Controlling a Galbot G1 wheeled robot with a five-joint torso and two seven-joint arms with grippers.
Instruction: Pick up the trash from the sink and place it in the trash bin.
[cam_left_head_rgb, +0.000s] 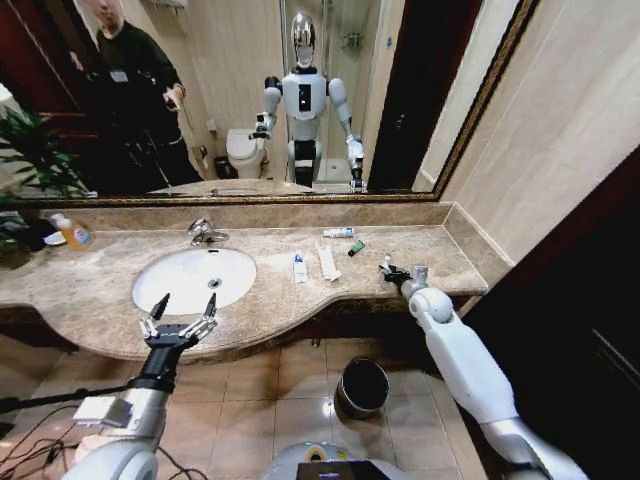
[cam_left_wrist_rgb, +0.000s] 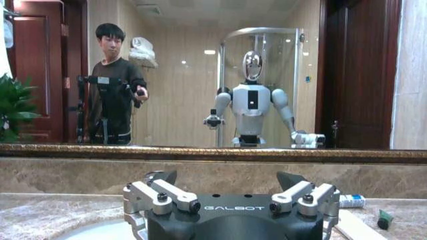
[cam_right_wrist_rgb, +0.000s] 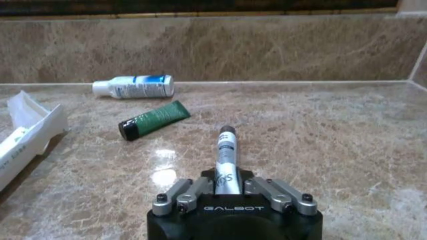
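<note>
Fingers of right gripper (cam_right_wrist_rgb: 230, 187) pinched on slim tube (cam_right_wrist_rgb: 226, 157), low over counter (cam_right_wrist_rgb: 320, 130) near its right end. Beyond: green tube (cam_right_wrist_rgb: 153, 119), white bottle (cam_right_wrist_rgb: 135, 86), wrapper (cam_left_head_rgb: 328, 260). Left gripper (cam_left_head_rgb: 181, 317), fingers spread, at sink (cam_left_head_rgb: 190, 278) front edge. Bin (cam_left_head_rgb: 363, 386) on floor below.

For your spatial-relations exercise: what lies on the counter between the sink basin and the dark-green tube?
In the head view, between the sink and the dark-green tube lie a small white tube and a long flat white wrapper.
</note>
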